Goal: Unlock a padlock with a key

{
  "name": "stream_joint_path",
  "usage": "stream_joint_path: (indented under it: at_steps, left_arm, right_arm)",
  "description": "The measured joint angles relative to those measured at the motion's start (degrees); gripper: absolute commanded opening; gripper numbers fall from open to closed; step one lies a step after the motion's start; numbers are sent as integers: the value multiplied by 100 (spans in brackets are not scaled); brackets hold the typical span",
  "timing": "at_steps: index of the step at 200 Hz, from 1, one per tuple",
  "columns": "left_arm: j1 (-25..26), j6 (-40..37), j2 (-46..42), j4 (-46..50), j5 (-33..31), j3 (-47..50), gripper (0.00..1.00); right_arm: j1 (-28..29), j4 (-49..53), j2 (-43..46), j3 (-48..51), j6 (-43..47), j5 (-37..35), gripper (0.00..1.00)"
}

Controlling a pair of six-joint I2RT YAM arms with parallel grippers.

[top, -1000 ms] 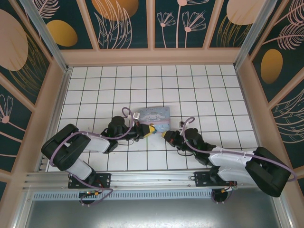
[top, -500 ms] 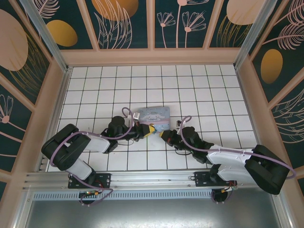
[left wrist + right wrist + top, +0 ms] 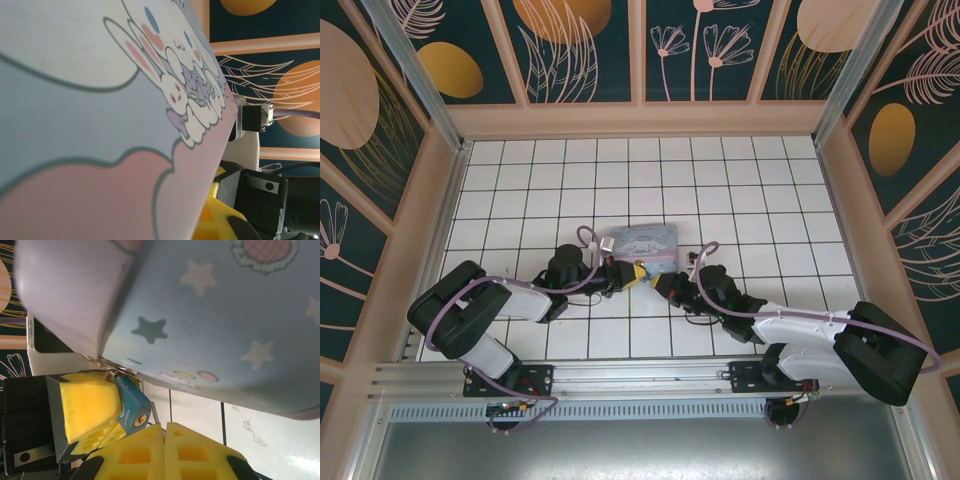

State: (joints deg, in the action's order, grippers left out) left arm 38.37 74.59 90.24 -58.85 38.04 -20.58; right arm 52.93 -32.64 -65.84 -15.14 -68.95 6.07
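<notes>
Padlock hangs near the middle of the box's front side, its body clamped in the closed left end effector. Closed right end effector pinches the key, tip just beside the keyhole. Risk: slight misalignment skids the tip off the face, or twists the key in its grip.

A white table marked with a dark grid and walled on its far, left and right edges carries one pastel-blue cartoon-print box, lying flat about midway between its side edges.
</notes>
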Motion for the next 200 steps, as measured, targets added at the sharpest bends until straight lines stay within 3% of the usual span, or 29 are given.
stream_joint_path:
  at_steps: [200]
  left_arm:
    - [0,-44,37,-9,-22,0,0]
  right_arm:
    - [22,280,85,-72,111,-50,0]
